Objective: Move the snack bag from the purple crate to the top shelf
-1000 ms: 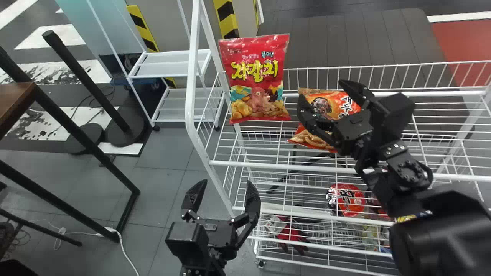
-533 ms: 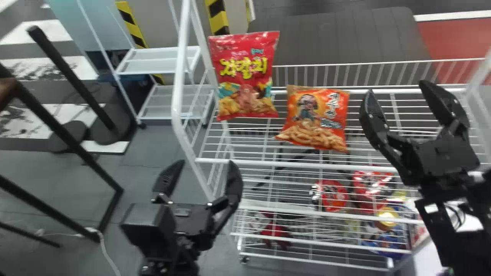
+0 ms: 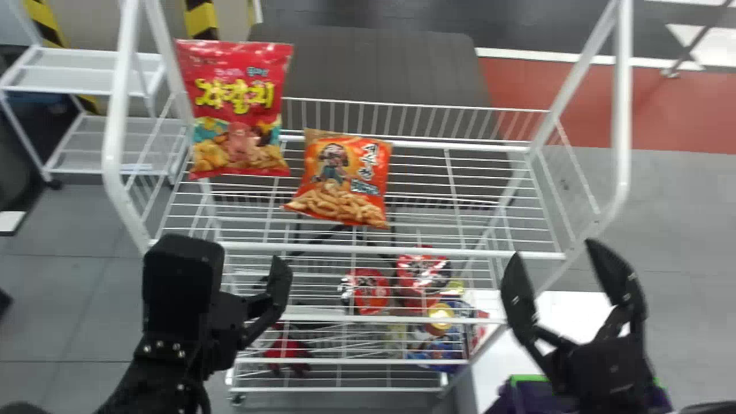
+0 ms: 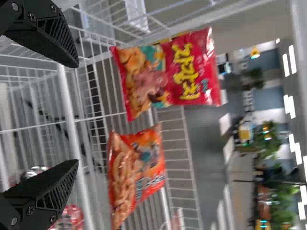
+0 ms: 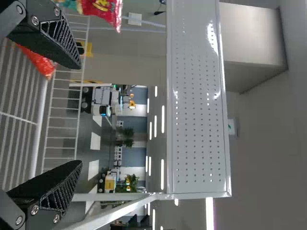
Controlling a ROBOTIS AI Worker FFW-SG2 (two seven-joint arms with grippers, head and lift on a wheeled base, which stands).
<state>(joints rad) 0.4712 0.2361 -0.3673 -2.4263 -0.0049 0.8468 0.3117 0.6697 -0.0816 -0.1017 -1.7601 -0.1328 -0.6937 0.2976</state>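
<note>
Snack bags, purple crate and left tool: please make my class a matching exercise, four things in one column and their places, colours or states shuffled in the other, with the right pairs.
Column one
1. red snack bag
2. orange snack bag
3. purple crate
4. left tool

Column two
A. has green along its edge
B. at the left end of the upper wire shelf
C. open, holding nothing
D. on the upper wire shelf, nearer its middle

Right pairs: 1-B, 2-D, 3-A, 4-C
</note>
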